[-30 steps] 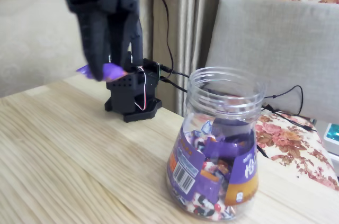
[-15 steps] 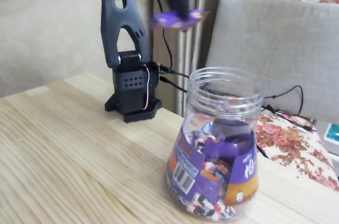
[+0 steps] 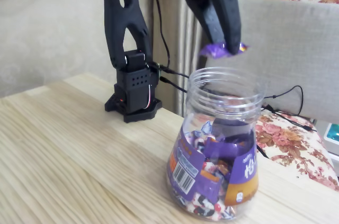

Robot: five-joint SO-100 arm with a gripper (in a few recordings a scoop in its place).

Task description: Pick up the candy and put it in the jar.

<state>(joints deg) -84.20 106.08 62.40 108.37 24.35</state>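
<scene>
The candy [image 3: 212,50], a small sweet in a shiny purple wrapper with an orange end, hangs just above the jar's open mouth. My black gripper [image 3: 223,45] points down from the top of the fixed view and is shut on it. The jar [image 3: 218,144] is clear plastic with a bulbous base, a ribbed neck and a purple-and-orange label with a barcode. It stands upright on the wooden table [image 3: 69,166] at the right and holds many wrapped sweets.
My arm's black base [image 3: 132,91] stands at the table's far edge, with cables running right behind the jar. A grey chair back [image 3: 286,49] and floral cushion lie beyond the table. Bare wood stretches left and in front of the jar.
My gripper has carried the candy from the left, near the arm's base, up and across to the right, then lowered it over the jar's mouth.
</scene>
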